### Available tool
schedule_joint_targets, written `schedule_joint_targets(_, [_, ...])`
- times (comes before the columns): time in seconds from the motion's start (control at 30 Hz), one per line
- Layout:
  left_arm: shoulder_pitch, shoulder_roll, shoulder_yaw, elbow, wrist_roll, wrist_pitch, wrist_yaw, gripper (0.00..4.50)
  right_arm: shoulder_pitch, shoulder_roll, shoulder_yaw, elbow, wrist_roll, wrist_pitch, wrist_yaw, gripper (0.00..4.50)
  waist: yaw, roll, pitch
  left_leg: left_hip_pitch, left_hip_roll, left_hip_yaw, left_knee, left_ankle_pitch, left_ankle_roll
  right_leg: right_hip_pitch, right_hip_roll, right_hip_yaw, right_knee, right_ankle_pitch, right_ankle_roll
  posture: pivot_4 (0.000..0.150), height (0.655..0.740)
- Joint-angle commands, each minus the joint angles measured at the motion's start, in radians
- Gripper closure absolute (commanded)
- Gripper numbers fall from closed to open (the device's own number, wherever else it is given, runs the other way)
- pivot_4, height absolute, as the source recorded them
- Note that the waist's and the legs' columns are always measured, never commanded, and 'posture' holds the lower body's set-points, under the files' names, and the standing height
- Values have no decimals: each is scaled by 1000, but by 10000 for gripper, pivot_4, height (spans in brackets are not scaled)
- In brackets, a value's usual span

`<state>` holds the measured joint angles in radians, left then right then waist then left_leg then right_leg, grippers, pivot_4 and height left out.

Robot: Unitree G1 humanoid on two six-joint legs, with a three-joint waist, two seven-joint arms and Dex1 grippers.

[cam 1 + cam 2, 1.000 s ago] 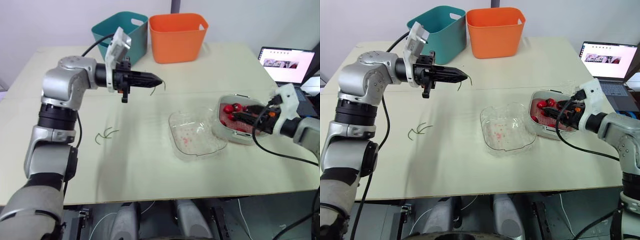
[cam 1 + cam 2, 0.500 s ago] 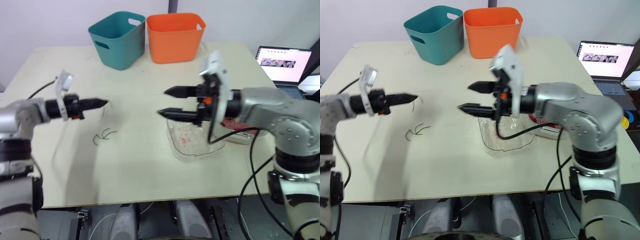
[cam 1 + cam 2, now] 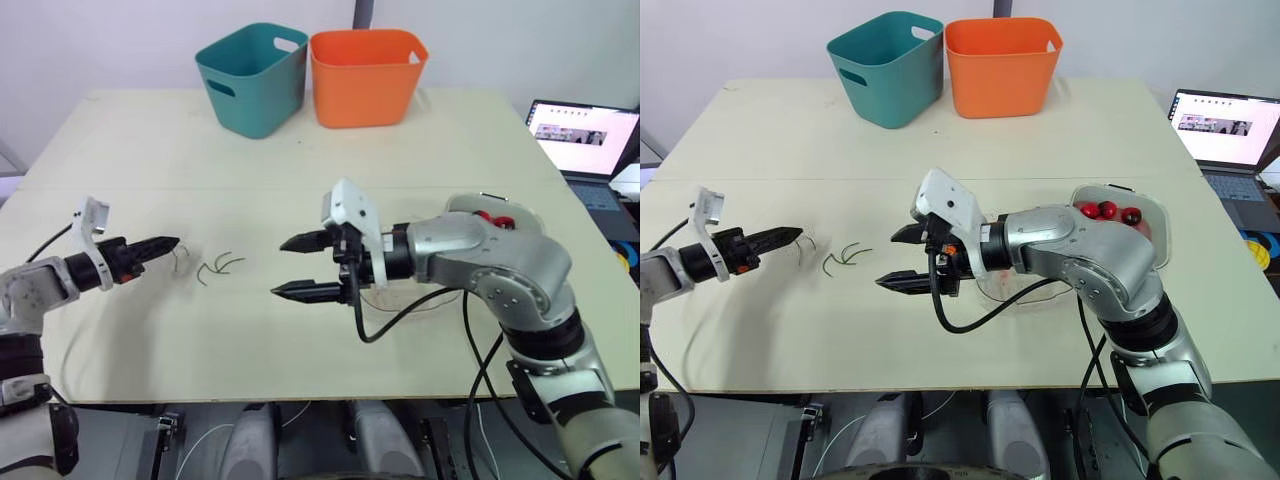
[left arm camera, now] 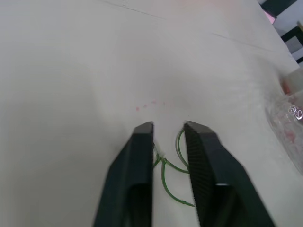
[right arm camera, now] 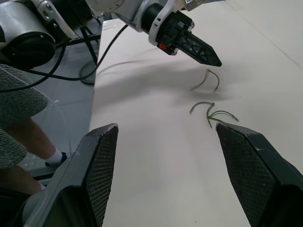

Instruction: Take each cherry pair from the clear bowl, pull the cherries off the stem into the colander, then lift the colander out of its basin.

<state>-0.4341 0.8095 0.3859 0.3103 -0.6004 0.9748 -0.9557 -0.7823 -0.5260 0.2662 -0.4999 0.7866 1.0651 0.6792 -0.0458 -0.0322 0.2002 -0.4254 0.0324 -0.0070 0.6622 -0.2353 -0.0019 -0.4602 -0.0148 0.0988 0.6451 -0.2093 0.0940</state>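
Observation:
My left gripper [image 3: 170, 243] hovers low over the table's left side, its fingers [image 4: 144, 128] slightly open and holding nothing. A green stem [image 5: 208, 79] lies just past its tip, and several more stems [image 3: 222, 267] lie a little to the right. My right gripper [image 3: 282, 267] hangs wide open and empty over the table's middle, pointing at those stems. The clear bowl [image 3: 1025, 292] sits behind the right forearm, mostly hidden. The colander [image 3: 1150, 225] in its basin stands at the right with red cherries [image 3: 1107, 210] in it.
A teal bin [image 3: 250, 65] and an orange bin [image 3: 365, 60] stand at the table's far edge. An open laptop [image 3: 585, 130] sits off the right side. A person's leg [image 5: 19, 137] and cables show beyond the table's near edge.
My right gripper left the colander, swung left over the bowl and now hangs open mid-table. The left arm dropped from mid-air to the table's left, and its stem now lies on the table.

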Motion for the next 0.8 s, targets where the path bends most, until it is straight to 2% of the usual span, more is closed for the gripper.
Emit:
schedule_joint_targets(0.03, [-1, 25, 29, -10, -18, -7, 1, 21404, -5, -10, -30, -10, -7, -14, 15, 8848, 0, 0, 0, 0, 0, 0, 0, 0, 0, 0, 0, 0, 0, 0, 0, 1500, 7400])
schedule_joint_targets(0.17, [-20, 64, 17, 9, -3, -29, -19, 7900, -2, -37, -52, -8, -7, -8, 28, 8848, -2, 0, 0, 0, 0, 0, 0, 0, 0, 0, 0, 0, 0, 0, 0, 1500, 7400])
schedule_joint_targets(0.33, [-49, 211, -114, 1, 127, -210, -123, 7900, 13, -100, -159, 18, 24, 1, 46, 8848, -1, 0, 0, 0, 0, 0, 0, 0, 0, 0, 0, 0, -1, 0, -1, 1500, 7400])
schedule_joint_targets(0.5, [-178, 273, -168, -20, 139, -274, -203, 7900, 55, -152, -349, 67, 107, 36, 34, 8848, 8, 0, 0, 0, 0, 1, 0, 0, 0, 0, -1, -1, -3, -1, -3, 1500, 7400])
schedule_joint_targets(0.53, [-220, 274, -175, -45, 121, -256, -218, 7900, 66, -177, -401, 92, 111, 38, 29, 8848, 8, 0, 0, -1, 0, 1, 0, 0, 0, 1, -1, -1, -3, -1, -3, 1500, 7400])
schedule_joint_targets(0.57, [-253, 270, -179, -73, 100, -237, -232, 4136, 80, -203, -446, 116, 108, 36, 26, 8848, 6, 0, 0, -1, 0, 1, 0, 0, 0, 1, -1, -1, -4, -1, -3, 1500, 7400])
schedule_joint_targets(0.63, [-292, 248, -187, -158, 51, -188, -246, 39, 114, -256, -539, 165, 103, 33, 17, 7565, 5, -1, 0, -2, 0, 1, 0, 0, 0, 1, -1, -1, -5, -1, -3, 1500, 7400])
schedule_joint_targets(0.7, [-297, 213, -195, -252, 3, -145, -240, 0, 154, -303, -624, 210, 102, 29, 15, 3919, 3, 0, 0, -2, 0, 2, -1, 0, 0, 1, -1, 0, -6, -1, -2, 1500, 7400])
schedule_joint_targets(0.73, [-294, 190, -198, -298, -23, -125, -232, 0, 177, -326, -667, 235, 100, 25, 16, 500, 3, 0, 0, -2, 0, 2, -1, 0, 0, 2, -1, 0, -7, -1, -2, 1500, 7400])
schedule_joint_targets(0.8, [-284, 136, -206, -376, -66, -89, -202, 0, 215, -366, -741, 288, 84, 7, 14, 189, 2, 0, 0, -1, 0, 2, -2, 0, 0, 2, -1, 0, -7, -1, -2, 1500, 7400])
